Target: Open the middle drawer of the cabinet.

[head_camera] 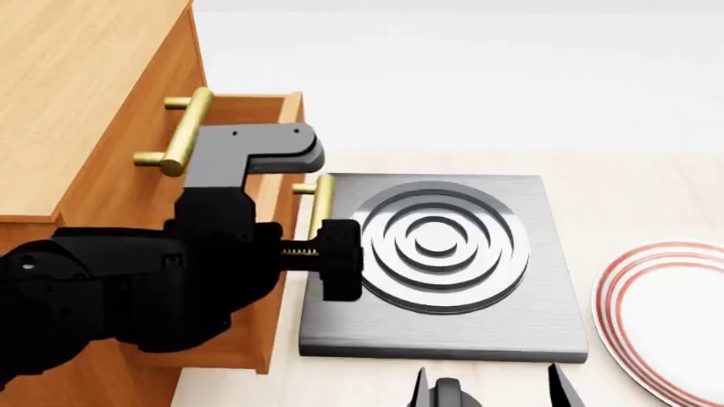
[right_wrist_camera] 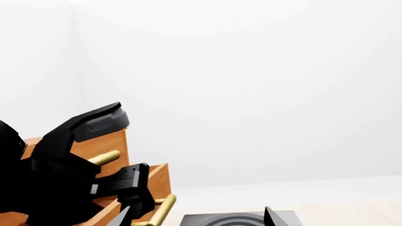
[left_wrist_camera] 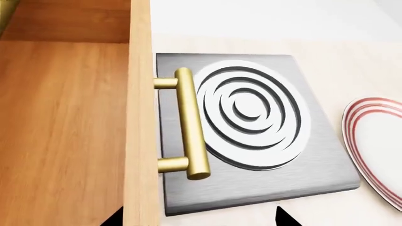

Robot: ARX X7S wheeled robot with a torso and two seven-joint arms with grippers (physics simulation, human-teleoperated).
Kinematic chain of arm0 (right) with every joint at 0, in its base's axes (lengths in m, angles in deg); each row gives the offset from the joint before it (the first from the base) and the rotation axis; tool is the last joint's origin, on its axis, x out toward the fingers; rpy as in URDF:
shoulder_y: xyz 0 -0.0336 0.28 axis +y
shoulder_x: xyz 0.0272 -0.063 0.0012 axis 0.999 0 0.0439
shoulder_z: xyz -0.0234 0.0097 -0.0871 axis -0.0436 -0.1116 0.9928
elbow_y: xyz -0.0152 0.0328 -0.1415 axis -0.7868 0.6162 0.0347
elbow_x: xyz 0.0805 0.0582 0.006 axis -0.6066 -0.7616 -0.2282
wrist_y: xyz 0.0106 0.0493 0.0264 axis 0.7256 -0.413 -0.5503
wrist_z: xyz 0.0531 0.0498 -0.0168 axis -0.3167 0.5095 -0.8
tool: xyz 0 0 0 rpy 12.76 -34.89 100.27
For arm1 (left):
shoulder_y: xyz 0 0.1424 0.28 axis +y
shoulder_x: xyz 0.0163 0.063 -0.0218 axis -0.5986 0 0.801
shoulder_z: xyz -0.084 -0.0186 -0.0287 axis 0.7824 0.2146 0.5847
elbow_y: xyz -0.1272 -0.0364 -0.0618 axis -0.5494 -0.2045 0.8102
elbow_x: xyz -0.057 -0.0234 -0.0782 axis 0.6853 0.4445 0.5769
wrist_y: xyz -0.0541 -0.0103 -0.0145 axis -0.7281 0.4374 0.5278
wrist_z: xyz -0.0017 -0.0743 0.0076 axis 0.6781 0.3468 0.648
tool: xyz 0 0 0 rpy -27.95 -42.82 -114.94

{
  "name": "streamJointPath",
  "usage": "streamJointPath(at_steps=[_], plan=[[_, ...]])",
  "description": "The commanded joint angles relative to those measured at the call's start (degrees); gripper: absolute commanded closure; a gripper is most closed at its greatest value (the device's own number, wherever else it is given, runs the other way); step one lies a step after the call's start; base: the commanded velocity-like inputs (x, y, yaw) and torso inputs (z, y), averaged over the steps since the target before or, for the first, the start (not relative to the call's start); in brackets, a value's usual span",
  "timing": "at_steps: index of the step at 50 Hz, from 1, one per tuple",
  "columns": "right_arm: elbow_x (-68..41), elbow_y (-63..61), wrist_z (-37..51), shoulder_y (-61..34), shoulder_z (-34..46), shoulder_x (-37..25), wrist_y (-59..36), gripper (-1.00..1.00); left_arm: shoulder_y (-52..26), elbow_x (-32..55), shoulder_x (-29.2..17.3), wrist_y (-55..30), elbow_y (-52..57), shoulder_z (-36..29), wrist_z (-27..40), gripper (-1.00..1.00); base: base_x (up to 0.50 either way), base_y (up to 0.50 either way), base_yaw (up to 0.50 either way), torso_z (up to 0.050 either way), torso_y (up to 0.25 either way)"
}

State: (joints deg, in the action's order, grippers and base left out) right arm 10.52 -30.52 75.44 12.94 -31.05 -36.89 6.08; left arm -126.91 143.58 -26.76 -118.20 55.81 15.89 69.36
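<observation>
The orange-brown cabinet (head_camera: 80,93) stands at the left in the head view. Its middle drawer (head_camera: 283,140) is pulled out, so its bare inside (left_wrist_camera: 63,141) shows in the left wrist view. The drawer's brass bar handle (left_wrist_camera: 190,123) (head_camera: 321,202) hangs over the hotplate. My left gripper (left_wrist_camera: 199,219) (head_camera: 303,253) is open. Its fingertips (left_wrist_camera: 283,217) stand wide apart, one on each side of the drawer front, a little short of the handle and holding nothing. My right gripper (head_camera: 492,388) (right_wrist_camera: 197,219) is open and empty, low at the front, apart from the cabinet.
A grey hotplate (head_camera: 442,254) (left_wrist_camera: 251,122) with white rings lies right beside the cabinet, under the drawer handle. A white plate (head_camera: 667,305) (left_wrist_camera: 377,146) with red rim lines sits to its right. The top drawer's brass handle (head_camera: 181,127) juts out above my left arm.
</observation>
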Motion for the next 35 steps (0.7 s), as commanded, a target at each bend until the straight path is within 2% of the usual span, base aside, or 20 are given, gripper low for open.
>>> streamJointPath(at_steps=[1, 35], plan=[[0.09, -0.03, 0.04, -0.12, 0.13, -0.02, -0.04, -1.0, 3.21, 8.4, 1.4, 1.47, 1.62, -1.78, -3.22, -1.0, 0.0, 0.0, 0.0, 0.0, 0.0], [0.0, -0.07, 0.3, -0.06, 0.33, -0.34, 0.2, -1.0, 0.93, 2.38, 3.76, 2.19, 0.78, -2.94, -15.35, -1.0, 0.0, 0.0, 0.0, 0.0, -0.004]])
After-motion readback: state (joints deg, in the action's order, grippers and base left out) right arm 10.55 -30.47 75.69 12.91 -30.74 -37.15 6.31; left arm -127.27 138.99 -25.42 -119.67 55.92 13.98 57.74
